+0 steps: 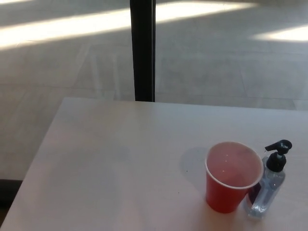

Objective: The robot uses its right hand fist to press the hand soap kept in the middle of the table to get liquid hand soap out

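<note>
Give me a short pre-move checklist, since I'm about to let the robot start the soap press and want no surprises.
1. Soap bottle upright on the table: ok.
2. Black pump head uncovered from above: ok.
3. Right hand in view and lined up over the pump: not ok, neither hand shows in the head view.
4. Space beside the bottle: not ok, the red cup stands right against its left side and could be knocked.
5. Spout aimed over the cup: cannot tell; the nozzle seems to point left, toward the cup.
6. Bottle placement: not ok, it sits near the picture's lower right, not mid-table.
</note>
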Robot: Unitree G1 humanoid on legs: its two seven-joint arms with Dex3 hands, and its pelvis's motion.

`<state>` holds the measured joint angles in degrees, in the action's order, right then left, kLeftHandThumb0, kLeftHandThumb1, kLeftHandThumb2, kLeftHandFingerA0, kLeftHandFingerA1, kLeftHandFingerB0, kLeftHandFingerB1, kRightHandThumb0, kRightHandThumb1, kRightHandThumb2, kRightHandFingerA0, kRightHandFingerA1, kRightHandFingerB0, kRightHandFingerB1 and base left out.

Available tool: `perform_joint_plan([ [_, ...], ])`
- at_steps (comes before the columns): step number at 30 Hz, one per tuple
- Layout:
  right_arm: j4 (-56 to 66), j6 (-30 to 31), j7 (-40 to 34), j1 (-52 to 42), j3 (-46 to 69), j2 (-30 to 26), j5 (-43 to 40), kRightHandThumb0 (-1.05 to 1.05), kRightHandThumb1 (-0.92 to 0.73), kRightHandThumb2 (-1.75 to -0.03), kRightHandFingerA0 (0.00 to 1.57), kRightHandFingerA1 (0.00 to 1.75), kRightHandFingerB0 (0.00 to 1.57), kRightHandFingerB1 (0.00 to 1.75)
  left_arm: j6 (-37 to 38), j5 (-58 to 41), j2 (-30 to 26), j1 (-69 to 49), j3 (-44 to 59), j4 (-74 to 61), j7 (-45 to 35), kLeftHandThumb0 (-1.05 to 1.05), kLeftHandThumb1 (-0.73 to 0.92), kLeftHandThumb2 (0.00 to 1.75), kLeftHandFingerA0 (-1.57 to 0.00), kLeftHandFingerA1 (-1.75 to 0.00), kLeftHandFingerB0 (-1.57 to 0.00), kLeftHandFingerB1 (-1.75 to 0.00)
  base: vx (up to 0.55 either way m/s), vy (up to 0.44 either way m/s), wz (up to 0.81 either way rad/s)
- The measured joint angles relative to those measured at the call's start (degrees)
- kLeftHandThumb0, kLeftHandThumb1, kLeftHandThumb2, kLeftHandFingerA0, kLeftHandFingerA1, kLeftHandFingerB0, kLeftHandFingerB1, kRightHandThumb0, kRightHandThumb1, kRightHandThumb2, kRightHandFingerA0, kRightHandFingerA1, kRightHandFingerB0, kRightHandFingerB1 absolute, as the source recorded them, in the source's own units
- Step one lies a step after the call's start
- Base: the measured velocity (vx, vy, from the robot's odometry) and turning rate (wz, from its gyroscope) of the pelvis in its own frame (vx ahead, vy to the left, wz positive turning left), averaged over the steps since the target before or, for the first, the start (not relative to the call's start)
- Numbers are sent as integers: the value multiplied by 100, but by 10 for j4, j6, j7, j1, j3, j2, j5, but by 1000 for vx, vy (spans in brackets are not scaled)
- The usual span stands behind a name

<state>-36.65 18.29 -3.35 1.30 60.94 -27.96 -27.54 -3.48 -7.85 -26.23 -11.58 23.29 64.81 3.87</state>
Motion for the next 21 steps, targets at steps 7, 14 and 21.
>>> perform_joint_plan([
  [7,-109,-48,-36,-40,-39,34,23,-42,-73,-63,83,111,36,54,0,0,0,-5,0,-10,0,11,40,99,-84,-102,-68,-88,0,0,0],
  [14,-174,-80,-38,-60,-84,41,27,-30,-67,-63,76,105,70,78,0,-2,0,1,4,-7,0,9,40,98,-86,-101,-71,-87,0,0,0],
  [21,-194,-102,-29,-65,-131,43,29,-37,-69,-60,92,81,62,71,0,-1,0,-1,3,-11,0,7,39,100,-86,-101,-71,-88,0,0,0],
])
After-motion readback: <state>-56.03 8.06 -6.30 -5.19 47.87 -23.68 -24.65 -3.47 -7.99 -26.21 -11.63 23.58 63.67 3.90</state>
